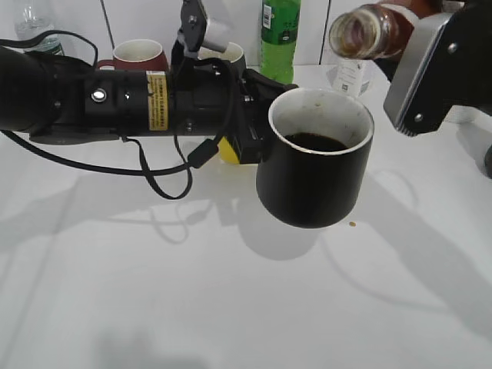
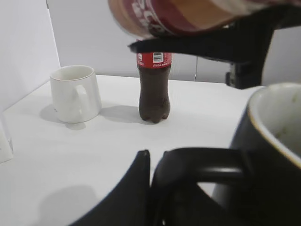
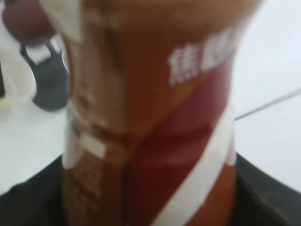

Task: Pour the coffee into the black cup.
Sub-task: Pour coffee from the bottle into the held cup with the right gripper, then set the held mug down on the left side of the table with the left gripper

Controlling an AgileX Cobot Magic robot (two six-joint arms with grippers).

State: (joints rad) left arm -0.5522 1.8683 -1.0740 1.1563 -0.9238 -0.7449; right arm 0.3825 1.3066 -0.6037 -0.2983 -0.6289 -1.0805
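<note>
Black cup (image 1: 315,165) holds coffee (image 1: 316,142); bottle (image 1: 373,32) tipped above.

Glossy black cup (image 1: 314,178) white inside, brown bottle (image 3: 150,117) white swoosh, green bottle (image 1: 278,38)

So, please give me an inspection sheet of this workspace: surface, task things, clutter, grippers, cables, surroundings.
Surface: white table, one small brown drop beside the cup's base.
Task things: black cup lifted, dark coffee inside; coffee bottle tipped above it, no stream seen.
Clutter: maroon mug, green bottle, cola bottle, white mug.
Grippers: left gripper shut on the cup's handle; right gripper shut on the bottle.
Cables: black cable hanging from left arm.
Surroundings: white wall.
</note>
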